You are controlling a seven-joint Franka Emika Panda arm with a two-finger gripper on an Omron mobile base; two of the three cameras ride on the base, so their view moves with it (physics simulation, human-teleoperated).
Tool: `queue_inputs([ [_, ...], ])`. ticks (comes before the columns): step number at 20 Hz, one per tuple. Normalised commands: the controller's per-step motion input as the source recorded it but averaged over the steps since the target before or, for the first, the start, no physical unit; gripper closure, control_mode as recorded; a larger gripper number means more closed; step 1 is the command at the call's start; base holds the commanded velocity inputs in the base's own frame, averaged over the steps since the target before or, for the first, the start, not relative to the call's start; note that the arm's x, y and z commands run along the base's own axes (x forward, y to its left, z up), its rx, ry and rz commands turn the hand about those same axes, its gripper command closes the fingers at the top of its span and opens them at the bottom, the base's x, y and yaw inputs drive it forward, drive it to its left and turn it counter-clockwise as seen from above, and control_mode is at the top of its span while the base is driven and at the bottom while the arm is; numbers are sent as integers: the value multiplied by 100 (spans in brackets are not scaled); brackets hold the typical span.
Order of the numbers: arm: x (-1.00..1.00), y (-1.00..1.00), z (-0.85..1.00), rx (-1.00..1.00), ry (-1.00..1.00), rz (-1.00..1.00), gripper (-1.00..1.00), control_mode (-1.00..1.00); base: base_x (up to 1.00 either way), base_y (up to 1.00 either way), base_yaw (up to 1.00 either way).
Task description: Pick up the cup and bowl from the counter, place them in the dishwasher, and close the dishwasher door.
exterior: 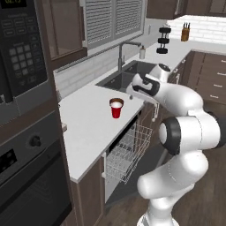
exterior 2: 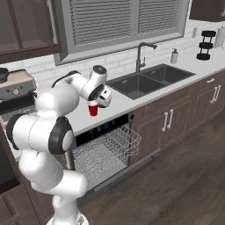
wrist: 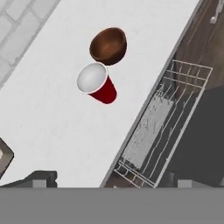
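- Cup (exterior: 116, 107) stands upright on the white counter (exterior: 88, 128), above the pulled-out wire rack (exterior: 128, 152).
- Hand view: bowl (wrist: 108, 45) sits touching the cup (wrist: 96, 82); in the left base view the cup partly hides it.
- Gripper (wrist: 111, 179) hangs over the counter edge, jaws wide, holding nothing.

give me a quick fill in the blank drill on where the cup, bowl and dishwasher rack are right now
1. The cup stands upright on the ____.
2. In the hand view, the bowl sits right beside the ____.
3. The wire rack of the dishwasher is pulled ____.
4. The gripper hangs above the counter with its jaws ____, holding nothing.

Missing words: counter; cup; out; open
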Motion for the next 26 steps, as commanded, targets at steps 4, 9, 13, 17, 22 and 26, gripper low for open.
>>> queue_inputs([
  [4,24,3,-55,0,0,-6,-100,-100,0,0,0],
  [9,47,39,-33,3,0,0,-100,-100,0,0,0],
  [13,61,30,-38,7,0,0,-100,-100,0,0,0],
  [17,44,6,-28,9,0,0,-100,-100,0,0,0],
  [22,28,0,-22,9,0,0,-100,-100,0,0,0],
  [26,46,1,-31,5,0,0,-100,-100,0,0,0],
])
